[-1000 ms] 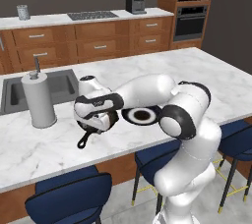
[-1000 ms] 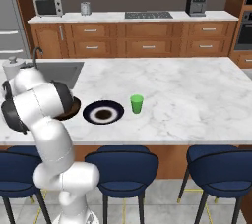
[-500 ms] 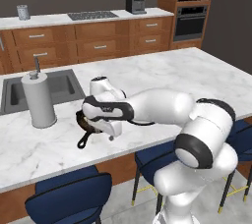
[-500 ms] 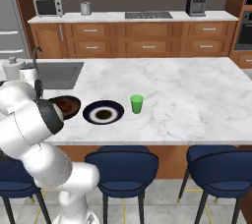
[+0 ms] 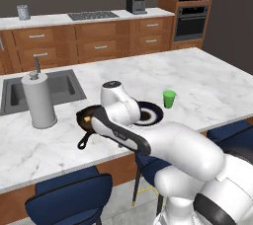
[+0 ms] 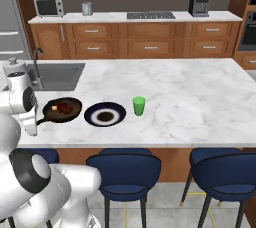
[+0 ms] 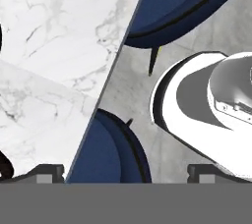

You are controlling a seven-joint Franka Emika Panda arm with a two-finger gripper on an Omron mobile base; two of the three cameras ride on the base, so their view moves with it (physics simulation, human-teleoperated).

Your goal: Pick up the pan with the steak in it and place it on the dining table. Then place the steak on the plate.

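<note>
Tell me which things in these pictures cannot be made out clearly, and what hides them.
- Pan, left base view: the arm covers most of it.
- Steak, right base view: too small to show its detail.
- Plate, left base view: its left part is behind the arm.
- Gripper, hand view: only the fingertips rise at the bottom edge, wide apart.

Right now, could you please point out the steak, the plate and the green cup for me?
steak (image 6: pixel 64 107), right base view, middle of the meat in the pan.
plate (image 6: pixel 105 116), right base view, dark centre.
green cup (image 6: pixel 138 106), right base view, its side wall.
</note>
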